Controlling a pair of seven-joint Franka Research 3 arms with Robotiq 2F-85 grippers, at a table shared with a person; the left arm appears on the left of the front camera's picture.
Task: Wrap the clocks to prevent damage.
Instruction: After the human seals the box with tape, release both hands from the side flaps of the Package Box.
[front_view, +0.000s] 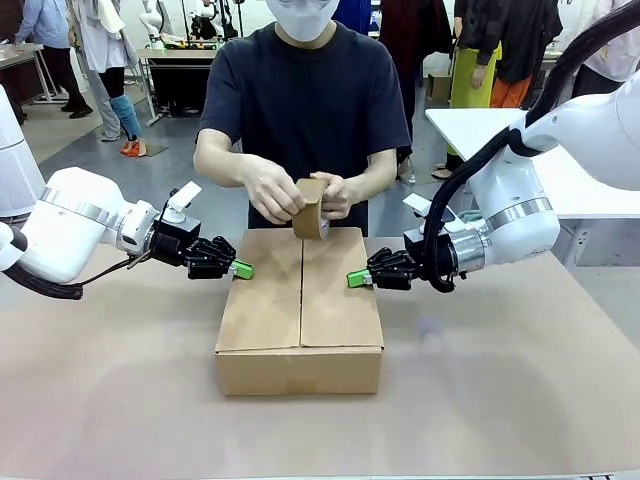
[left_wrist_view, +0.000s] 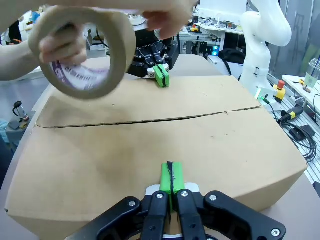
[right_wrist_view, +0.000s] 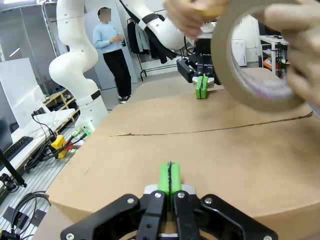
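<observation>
The cardboard box (front_view: 300, 320) sits mid-counter (front_view: 520, 400), flaps down; the left gripper (front_view: 241, 269) and right gripper (front_view: 356, 279), both clenched empty, rest on opposite flaps; a person's hands (front_view: 268, 190) hold a tape roll (front_view: 311, 208) at the far edge.

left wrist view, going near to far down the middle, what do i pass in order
left gripper, shut → cardboard box, near flap → seam between the flaps → far flap → right gripper, shut. The tape roll is held above the box, so its place in the order is unclear.
</observation>
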